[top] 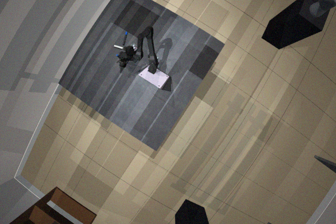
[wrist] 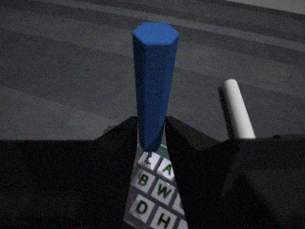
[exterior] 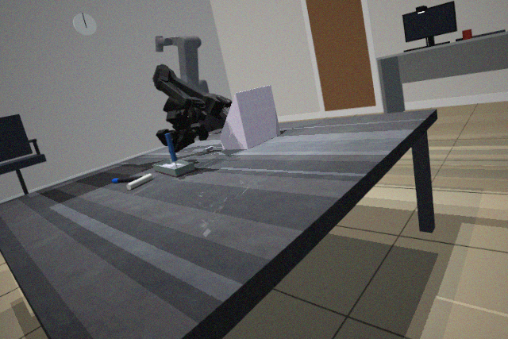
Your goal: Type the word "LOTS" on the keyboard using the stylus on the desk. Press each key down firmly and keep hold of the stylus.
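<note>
My gripper (wrist: 151,122) is shut on the blue stylus (wrist: 154,76) (exterior: 170,147), which stands nearly upright between the fingertips. The small keyboard (exterior: 174,171) (wrist: 152,184) lies below, a grey-green block with pale keys and dark green letters. In the wrist view the thin dark tip of the stylus is over the L key (wrist: 149,160) and covers part of it. The tip looks to be at the key, but I cannot tell whether the key is down. The A, B, W, D and H keys show near it; the fingers hide the other keys. In the top view the arm covers most of the keyboard.
A white cylinder (top: 118,46) (exterior: 139,182) (wrist: 239,112) lies beside the keyboard. A dark pen-like tool with a blue end (top: 125,39) (exterior: 123,180) lies near it. A pale wedge-shaped block (top: 154,76) (exterior: 257,117) stands at the arm's base.
</note>
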### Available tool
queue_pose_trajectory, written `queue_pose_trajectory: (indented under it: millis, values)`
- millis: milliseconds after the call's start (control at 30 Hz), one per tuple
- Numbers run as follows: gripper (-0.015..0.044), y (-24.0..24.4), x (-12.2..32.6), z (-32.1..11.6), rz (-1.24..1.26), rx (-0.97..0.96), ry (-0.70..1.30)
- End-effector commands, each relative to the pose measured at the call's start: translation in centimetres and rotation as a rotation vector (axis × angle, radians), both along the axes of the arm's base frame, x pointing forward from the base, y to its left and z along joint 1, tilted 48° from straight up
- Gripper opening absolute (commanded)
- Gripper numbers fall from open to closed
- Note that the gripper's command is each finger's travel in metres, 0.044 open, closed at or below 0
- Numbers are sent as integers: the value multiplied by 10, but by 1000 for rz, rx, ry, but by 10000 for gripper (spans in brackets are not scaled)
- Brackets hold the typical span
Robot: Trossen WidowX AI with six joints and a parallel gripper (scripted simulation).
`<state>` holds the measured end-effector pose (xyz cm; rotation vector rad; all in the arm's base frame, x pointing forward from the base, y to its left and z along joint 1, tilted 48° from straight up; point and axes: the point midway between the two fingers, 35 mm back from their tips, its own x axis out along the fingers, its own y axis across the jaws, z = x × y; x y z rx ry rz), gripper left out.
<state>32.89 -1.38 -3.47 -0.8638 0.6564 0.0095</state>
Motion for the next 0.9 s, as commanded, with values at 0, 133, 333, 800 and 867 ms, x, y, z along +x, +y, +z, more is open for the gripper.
queue_pose_trajectory:
  millis: [0, 133, 333, 800, 867]
  values:
    - [81, -1, -1, -3, 5, -2, 6]
    - [81, -1, -1, -3, 5, -2, 6]
    - [81, -3, -1, -5, 5, -2, 6]
    - [81, -7, -2, -9, 5, -3, 7]
    - [81, -8, -2, -9, 5, -3, 7]
